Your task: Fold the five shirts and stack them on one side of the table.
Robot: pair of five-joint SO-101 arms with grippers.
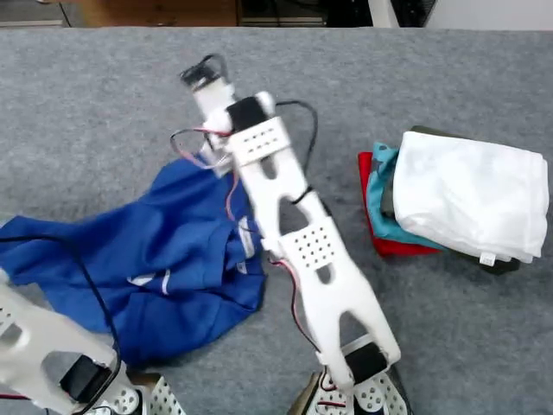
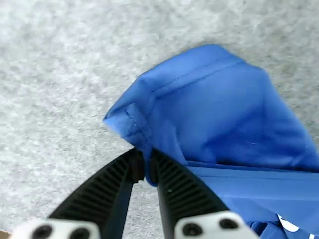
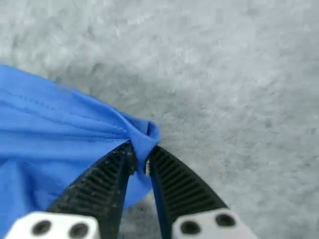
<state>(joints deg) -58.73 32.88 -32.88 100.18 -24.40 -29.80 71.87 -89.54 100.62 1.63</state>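
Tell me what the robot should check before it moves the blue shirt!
1. Left gripper has hold of the blue shirt: ok, shut on a hemmed corner.
2. Right gripper has hold too: ok, shut on a pinch of the shirt's edge.
3. Shirt spread flat: not ok, it lies crumpled on the table.
4. Folded stack out of the way: ok, it sits apart from the blue shirt.
5. Black cable clear of the cloth: not ok, it crosses over the shirt.
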